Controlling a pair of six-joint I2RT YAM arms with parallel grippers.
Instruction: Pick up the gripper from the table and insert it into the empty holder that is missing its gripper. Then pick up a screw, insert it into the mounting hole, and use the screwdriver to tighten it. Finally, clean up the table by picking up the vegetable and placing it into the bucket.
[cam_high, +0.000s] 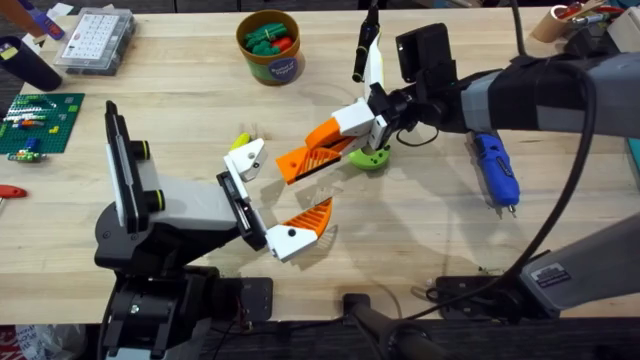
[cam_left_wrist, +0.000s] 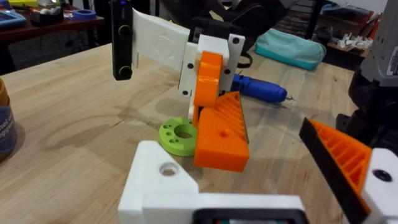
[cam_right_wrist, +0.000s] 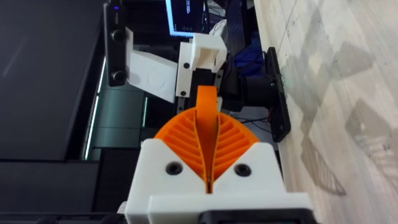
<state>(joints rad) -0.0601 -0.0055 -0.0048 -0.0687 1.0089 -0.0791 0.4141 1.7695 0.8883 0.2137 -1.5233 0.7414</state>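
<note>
Centrally, the right claw (cam_high: 328, 138) was closed on the gripper (cam_high: 300, 163), the orange wedge clamped between its two ribbed orange fingers (cam_right_wrist: 233, 140) with its broad end projecting past them towards the left arm. The wedge was held well above the worktop (cam_high: 420, 230), not touching the surface. A flat green ring (cam_high: 372, 157) lay on the wood directly beside and partly under this claw, its rim close against the wedge in the left wrist view.

The left claw (cam_high: 275, 195) stood open, one side carrying an orange finger (cam_high: 305, 222), the other ending in the bare white holder (cam_high: 245, 158). The mounting hole (cam_left_wrist: 168, 168) was visible and unobstructed. Holder and wedge were near but apart, with a narrow strip of bare wood between them.

The screwdriver (cam_high: 495, 170) lay flat beyond the right claw on its right side, under the right forearm and clear of the ring. The bucket (cam_high: 268, 45) stood upright near the far edge, holding green and red pieces, with open wood between it and both claws. A clear compartment box (cam_high: 95, 40) and a green baseplate (cam_high: 40, 120) occupied the far left corner, well apart from the work.
</note>
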